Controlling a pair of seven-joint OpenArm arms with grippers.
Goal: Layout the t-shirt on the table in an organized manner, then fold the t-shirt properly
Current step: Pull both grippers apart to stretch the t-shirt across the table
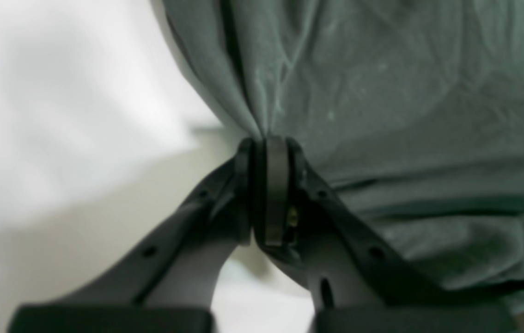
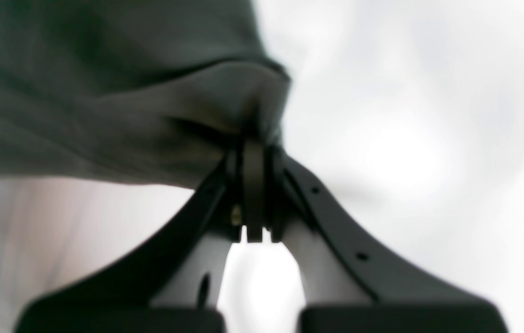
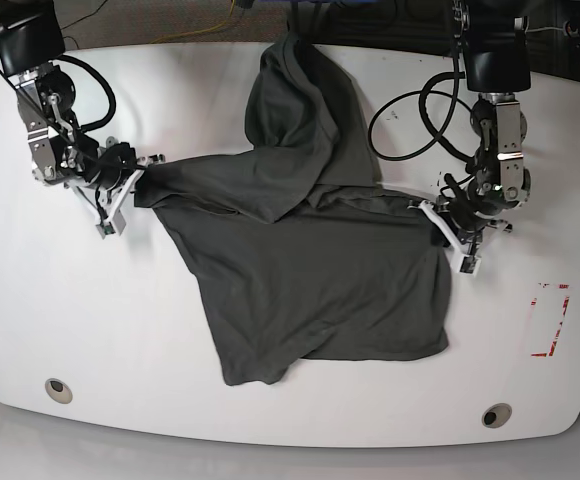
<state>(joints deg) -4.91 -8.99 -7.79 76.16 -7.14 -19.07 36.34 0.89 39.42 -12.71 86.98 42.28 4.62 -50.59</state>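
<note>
One table point(image 3: 270, 400), one t-shirt point(image 3: 310, 280), two arms with one gripper each, two grommets and one red tape mark make up the scene.

The table is the largest thing: a white, glossy top with rounded corners that fills nearly the whole base view. Lying on it, the t-shirt is a single dark charcoal-grey piece of soft fabric, wrinkled and uneven in outline. Its broad body spreads from the table's centre down toward 6 o'clock, ending in a ragged lower edge. A folded-over lobe runs up toward 12 o'clock, reaching the table's far edge. One drawn-out corner stretches toward 9 o'clock, another toward 3 o'clock.

The two arms are black, jointed, with looping cables. The right arm stands at about 10 o'clock and the left arm at about 2 o'clock of the table in the base view.

The right gripper point(image 3: 135, 187) sits at the 9 o'clock tip of the shirt. In the right wrist view its dark curved jaws are pressed together with a bunched fold of grey cloth point(image 2: 105, 115) pinched between them, the fabric fanning away toward 10 o'clock. The left gripper point(image 3: 436, 215) sits at the shirt's 3 o'clock edge. In the left wrist view its jaws are likewise clamped on gathered cloth point(image 1: 382, 92), which spreads toward 1 o'clock in fine creases.

The red tape mark point(image 3: 550, 320) is a thin rectangular outline at about 4 o'clock, well apart from the shirt. The two small round grommets lie near the front edge, one point(image 3: 58, 389) at 7 o'clock, one point(image 3: 496, 414) at 5 o'clock.
</note>
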